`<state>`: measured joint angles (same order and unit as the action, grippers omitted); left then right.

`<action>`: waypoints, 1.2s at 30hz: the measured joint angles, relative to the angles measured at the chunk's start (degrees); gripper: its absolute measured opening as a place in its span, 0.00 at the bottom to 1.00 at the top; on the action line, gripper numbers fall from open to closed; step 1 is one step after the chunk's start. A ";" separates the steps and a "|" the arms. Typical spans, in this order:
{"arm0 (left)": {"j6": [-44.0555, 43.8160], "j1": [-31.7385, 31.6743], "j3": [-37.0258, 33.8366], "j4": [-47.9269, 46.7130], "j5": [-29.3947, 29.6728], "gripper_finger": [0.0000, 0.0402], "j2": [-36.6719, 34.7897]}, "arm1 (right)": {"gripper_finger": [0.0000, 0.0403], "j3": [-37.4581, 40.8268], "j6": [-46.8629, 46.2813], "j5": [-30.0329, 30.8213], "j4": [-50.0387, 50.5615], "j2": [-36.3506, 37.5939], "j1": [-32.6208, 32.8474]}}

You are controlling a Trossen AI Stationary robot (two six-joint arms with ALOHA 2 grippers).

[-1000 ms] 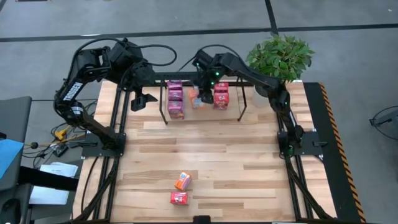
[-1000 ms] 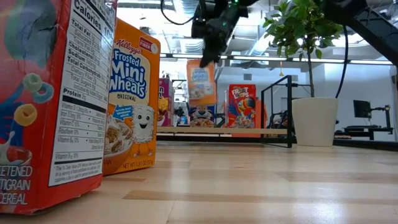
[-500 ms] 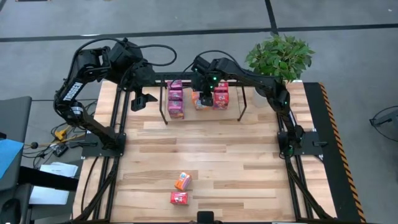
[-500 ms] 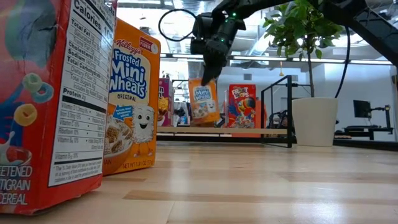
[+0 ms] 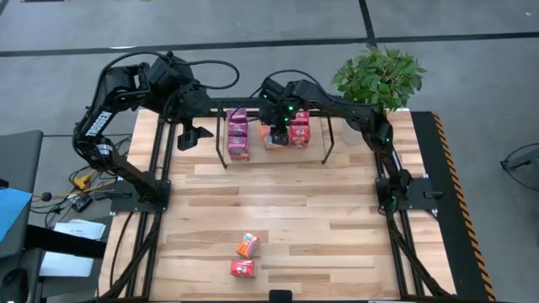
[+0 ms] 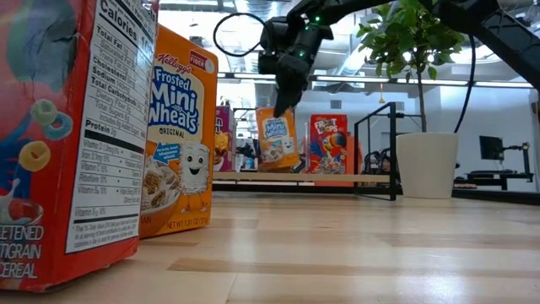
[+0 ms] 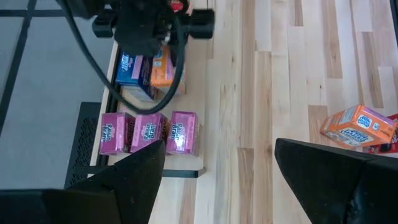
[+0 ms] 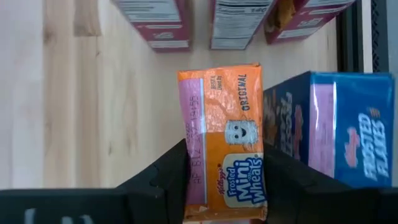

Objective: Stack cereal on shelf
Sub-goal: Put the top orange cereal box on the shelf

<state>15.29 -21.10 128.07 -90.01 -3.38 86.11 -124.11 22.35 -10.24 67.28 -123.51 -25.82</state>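
The right claw (image 6: 282, 100) pinches an orange cereal box (image 6: 276, 138) by its top, hanging it upright over the shelf (image 5: 224, 145), a blue box (image 8: 336, 127) just beside it. The left claw (image 5: 190, 135), spread, waits aside.

end effector (image 8: 221, 186) gripping orange carton (image 8: 224, 143)
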 joint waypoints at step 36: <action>0.04 0.01 0.00 1.55 1.07 0.74 0.26 | 0.47 28.75 -0.76 2.64 -27.47 17.73 1.99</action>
<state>15.33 -21.09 128.07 -88.46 -2.31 86.37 -95.37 21.59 -7.61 39.80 -105.78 -23.84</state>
